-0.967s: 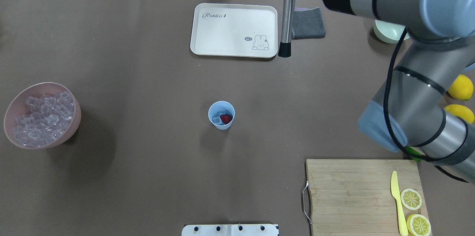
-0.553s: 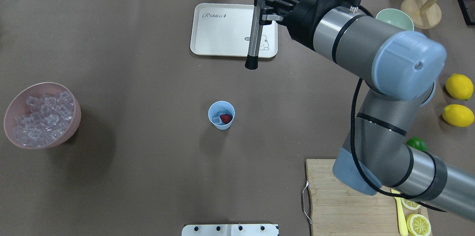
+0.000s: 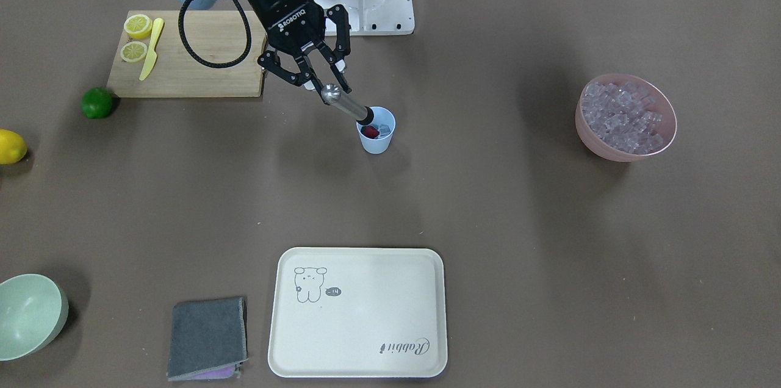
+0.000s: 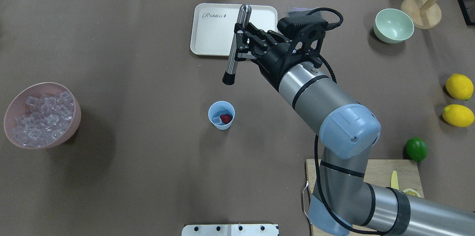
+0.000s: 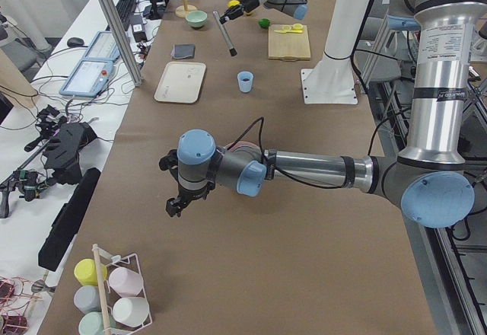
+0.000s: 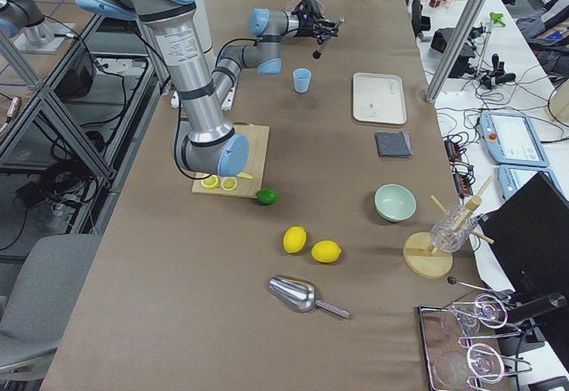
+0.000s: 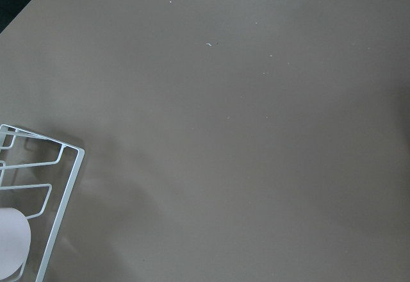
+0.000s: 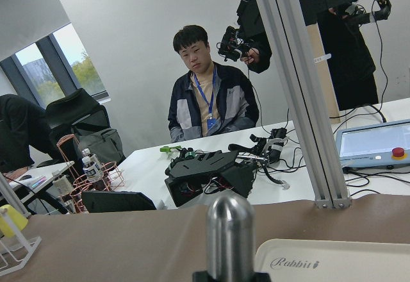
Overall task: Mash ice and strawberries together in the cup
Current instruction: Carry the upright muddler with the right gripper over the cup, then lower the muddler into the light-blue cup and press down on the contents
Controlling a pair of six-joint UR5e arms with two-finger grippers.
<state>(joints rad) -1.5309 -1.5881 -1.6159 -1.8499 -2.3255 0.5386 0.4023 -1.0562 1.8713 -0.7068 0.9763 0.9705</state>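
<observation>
**Muddler held above the cup, not yet in it**

The right fingers (image 4: 238, 44) are clamped on a steel muddler (image 4: 233, 63), gripping it partway along the shaft. The rod tilts, rounded end up and black tip down. From overhead the tip sits clear of the cup (image 4: 222, 126), on the tray (image 4: 211, 35) side. From the front it overlaps the cup's rim. The side views show it raised in the air over the bench (image 4: 148, 61).

The cup stands upright mid-bench with a strawberry (image 4: 226, 118) and some ice (image 4: 216, 119) inside, side by side. A pink bowl (image 4: 76, 117) heaped with more cubes sits well apart, towards the robot's left.

The left fingers (image 5: 173, 207) hang well above the bench's far left end, near a wire rack (image 5: 122, 289), well away from the cup. I cannot tell whether they are open or closed.
</observation>
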